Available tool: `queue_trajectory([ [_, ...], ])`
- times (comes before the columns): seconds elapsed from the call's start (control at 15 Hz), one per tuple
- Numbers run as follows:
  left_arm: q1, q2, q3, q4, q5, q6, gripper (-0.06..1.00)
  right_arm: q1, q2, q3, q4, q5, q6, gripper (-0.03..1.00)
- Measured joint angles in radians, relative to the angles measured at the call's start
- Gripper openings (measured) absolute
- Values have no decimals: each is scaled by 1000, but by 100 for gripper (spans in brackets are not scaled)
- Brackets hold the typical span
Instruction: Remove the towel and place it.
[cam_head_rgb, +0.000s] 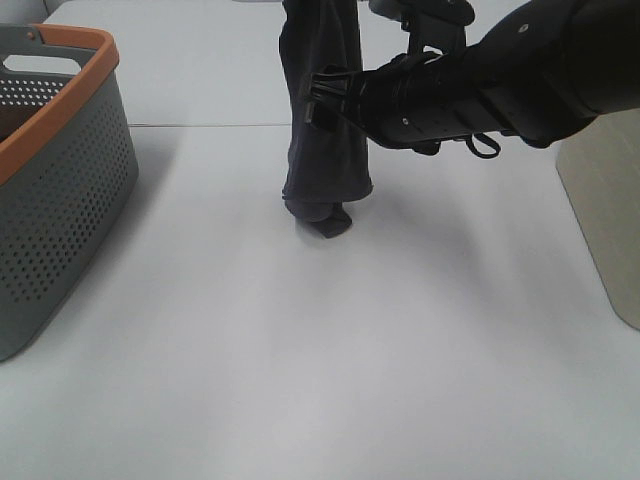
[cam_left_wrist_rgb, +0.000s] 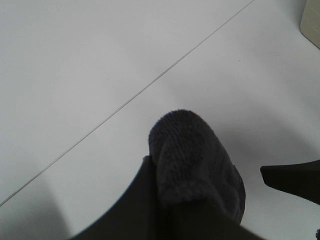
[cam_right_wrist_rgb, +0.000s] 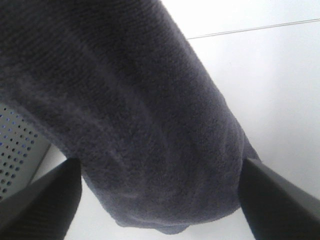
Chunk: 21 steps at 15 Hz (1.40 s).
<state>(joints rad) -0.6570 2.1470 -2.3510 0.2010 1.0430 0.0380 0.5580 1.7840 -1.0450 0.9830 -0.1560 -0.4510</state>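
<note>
Towel (cam_head_rgb: 325, 130) hanging, tip on white table (cam_head_rgb: 300, 350), basket (cam_head_rgb: 70, 200) left

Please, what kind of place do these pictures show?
Probably a robotics test bench set up for a laundry task, not a real home. The signs are a bare white table, a grey perforated basket with an orange rim, and a black robot arm reaching to a dark hanging towel.

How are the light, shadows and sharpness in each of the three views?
Exterior high: even light, only soft shadows on the table beneath the towel. Left wrist: bright table, towel dark and blurred. Right wrist: towel very close, dark, slightly soft.
</note>
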Motion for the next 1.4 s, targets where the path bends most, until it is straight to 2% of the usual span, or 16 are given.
queue_trajectory([
  [0.07,0,0,0,-2,0,0,1,0,0,0,0,-23,25,76],
  [0.67,0,0,0,-27,0,14,1,11,-4,-41,0,11,43,76],
  [1.0,0,0,0,-30,1,14,1,11,25,-48,0,-46,43,76],
  [1.2,0,0,0,-31,9,25,1,11,85,-48,1,-43,43,76],
  [1.4,0,0,0,-31,10,37,1,11,89,-48,1,42,17,62],
])
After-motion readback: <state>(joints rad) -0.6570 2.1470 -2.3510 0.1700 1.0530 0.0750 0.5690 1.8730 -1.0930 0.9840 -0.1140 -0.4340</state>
